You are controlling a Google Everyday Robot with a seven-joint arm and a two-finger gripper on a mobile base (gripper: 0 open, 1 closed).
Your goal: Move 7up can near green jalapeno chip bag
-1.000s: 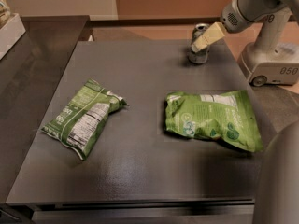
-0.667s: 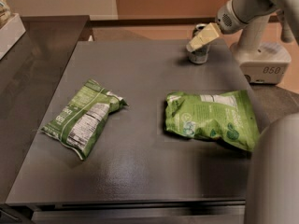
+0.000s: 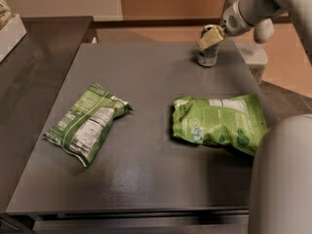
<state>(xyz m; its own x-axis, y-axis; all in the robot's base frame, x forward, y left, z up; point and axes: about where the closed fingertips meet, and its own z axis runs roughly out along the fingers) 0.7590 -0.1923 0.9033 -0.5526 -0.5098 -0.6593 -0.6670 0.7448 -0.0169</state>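
The 7up can [image 3: 207,57] stands upright at the far right of the dark table [image 3: 146,179]. My gripper [image 3: 209,37] reaches in from the upper right and sits at the can's top, covering its upper part. The green jalapeno chip bag [image 3: 85,123], dark green with a white nutrition panel and a diagonal white stripe, lies flat at the table's left, far from the can.
A wider lime-green chip bag [image 3: 219,123] with round emblems lies at the table's right, between the can and the front edge. My arm's white body [image 3: 282,179] fills the lower right corner. A white base [image 3: 253,57] stands beyond the table's right edge.
My gripper has moved slightly left at the can's top. The can and both bags have not moved.
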